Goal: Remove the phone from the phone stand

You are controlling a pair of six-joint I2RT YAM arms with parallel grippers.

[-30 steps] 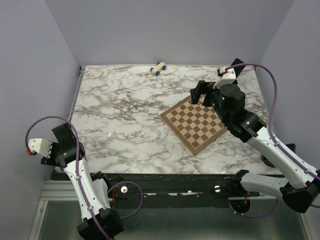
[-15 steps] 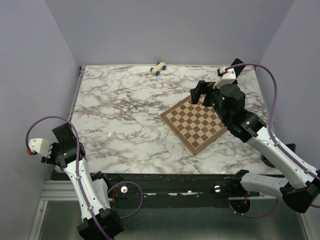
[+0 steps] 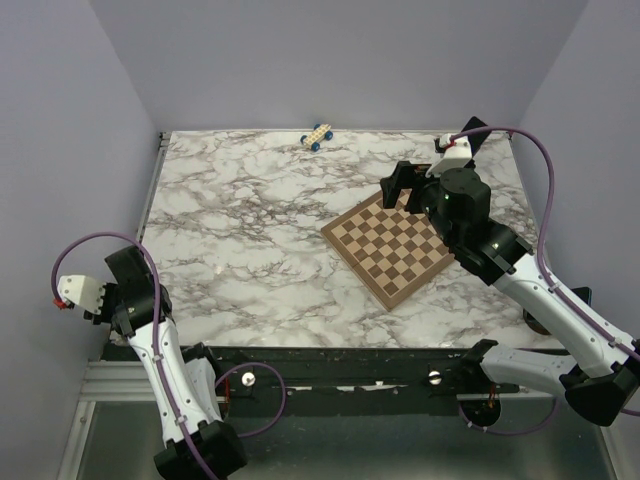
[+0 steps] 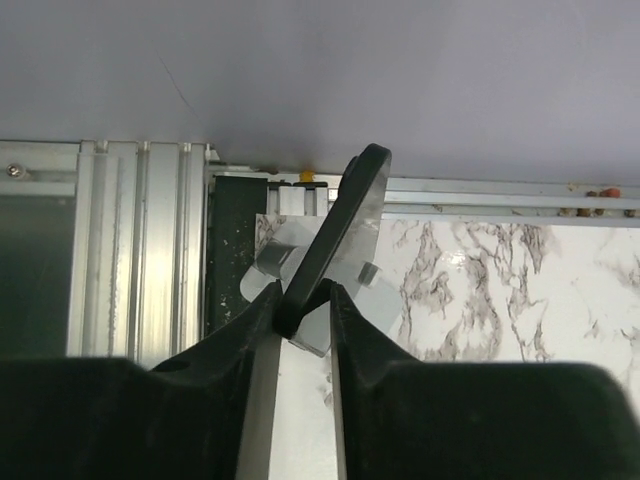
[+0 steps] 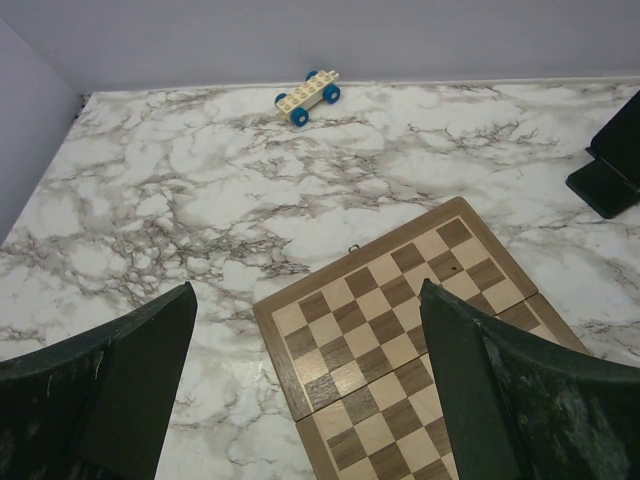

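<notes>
Left wrist: the left gripper (image 4: 300, 310) pinches the phone (image 4: 335, 230) by its upper edge. It looks stiff, slick and thin, so it would likely sit safer gripped mid-body.

Right wrist: the right gripper (image 5: 305, 290) is spread wide, and the phone stand (image 5: 615, 160) sits toward the table's (image 5: 150, 180) near-left corner.

Overhead: the phone is held off the near-left corner.

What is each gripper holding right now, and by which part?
Left gripper pinches the thin black phone by its upper edge; right gripper holds nothing.
</notes>
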